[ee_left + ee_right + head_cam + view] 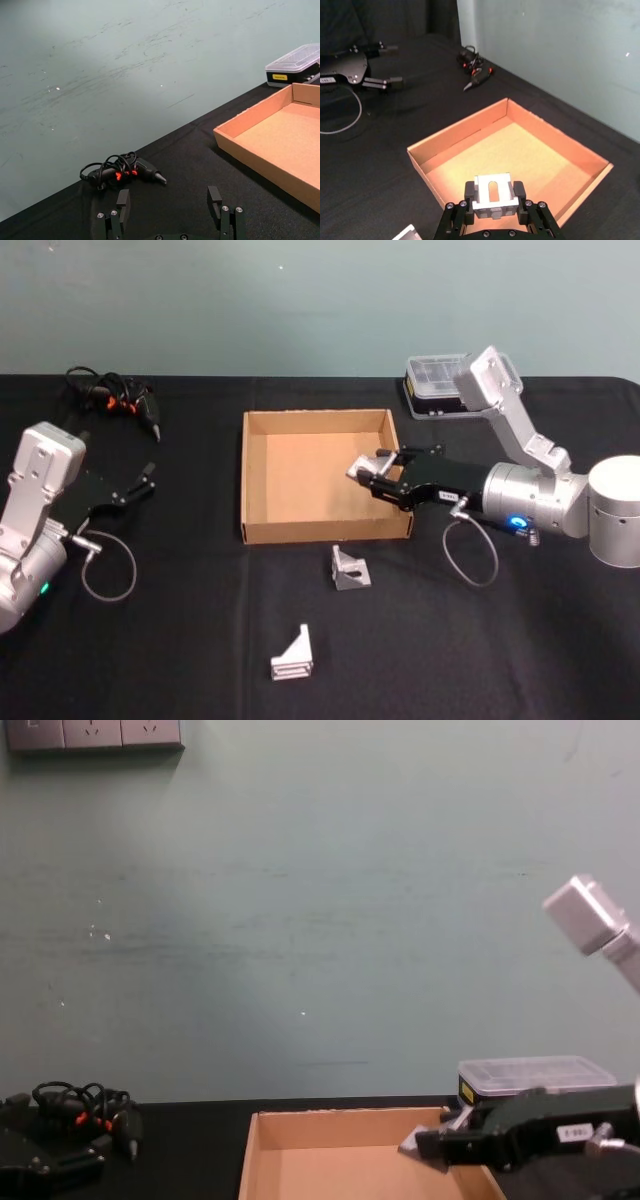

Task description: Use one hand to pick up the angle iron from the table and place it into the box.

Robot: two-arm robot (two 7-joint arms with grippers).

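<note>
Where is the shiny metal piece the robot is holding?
In the head view, the silver metal angle iron sits clamped in the right pincer, over the right side of the tan cardboard box.

Both arms read silver-grey on my feed: left arm (35, 510), right arm (535, 500), thick round links, boxy end housings. Blue light (517, 522) on the right forearm, green light (43, 589) on the left. Left gripper (148, 480) and right gripper (368, 470) are black, two flat fingers each, silver screws (449, 205) at the finger bases, white label (575, 1131) on the right one. A thin grey cable (471, 584) loops off each wrist.
</note>
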